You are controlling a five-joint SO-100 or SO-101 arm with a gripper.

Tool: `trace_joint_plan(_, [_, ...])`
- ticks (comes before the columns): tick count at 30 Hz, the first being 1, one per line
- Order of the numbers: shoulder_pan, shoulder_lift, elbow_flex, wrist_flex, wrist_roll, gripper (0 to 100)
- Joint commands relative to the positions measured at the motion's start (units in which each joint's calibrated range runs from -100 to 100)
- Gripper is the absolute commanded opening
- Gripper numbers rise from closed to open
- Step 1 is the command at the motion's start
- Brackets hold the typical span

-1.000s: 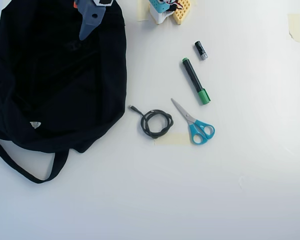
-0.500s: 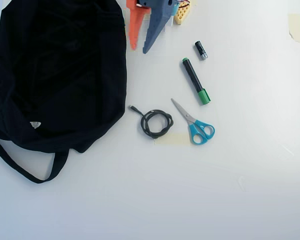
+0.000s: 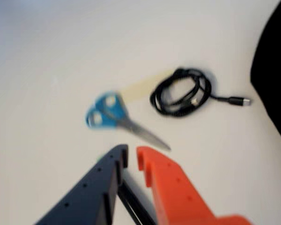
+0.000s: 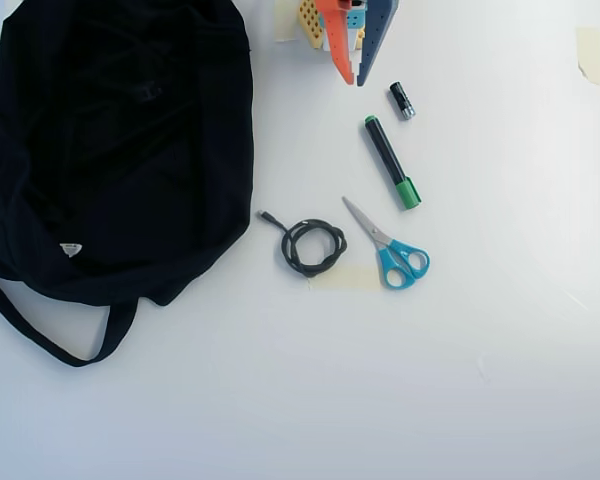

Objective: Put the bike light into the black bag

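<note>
Your tool [image 4: 354,80], one orange finger [image 3: 178,192] and one dark blue finger [image 3: 93,197], hangs at the top edge of the overhead view with its tips pointing down the picture; in the wrist view the two tips stand almost together with only a narrow slit between them, and nothing sits in that slit, so you hold nothing and the jaws are all but closed; just to the right of the tips in the overhead view you see the short black-and-silver battery [image 4: 401,101] lying on the white desk [image 4: 380,400]; below it lies the black marker with a green cap [image 4: 391,162], slanted, cap end lower; further down you find the blue-handled steel scissors [image 4: 389,247], blades pointing up-left, with a strip of pale tape [image 4: 345,278] just beside the handles; to their left, close but apart, rests the coiled black cable [image 4: 313,246] with its plug end trailing toward the bag; the wrist view shows the same scissors [image 3: 117,117] and cable [image 3: 182,91] ahead of the fingertips, blurred; the large floppy black fabric bag [image 4: 110,150] fills the upper left of the overhead view, its long strap looping below it and a small white label near its lower edge; the bike light you cannot make out in either view.
</note>
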Motion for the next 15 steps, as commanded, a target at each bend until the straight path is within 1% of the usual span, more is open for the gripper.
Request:
trace_joint_plan(1, [-1.15,-6.81,6.38,0.24,7.03,2])
trace_joint_plan(4, [-1.23,-12.54,13.12,1.62,8.6,2])
trace_joint_plan(6, [-1.15,-15.86,18.15,3.78,8.6,2])
trace_joint_plan(9, [-0.93,-21.25,24.35,4.21,8.71,2])
trace_joint_plan(15, [-1.0,-22.58,30.91,4.81,8.76,2])
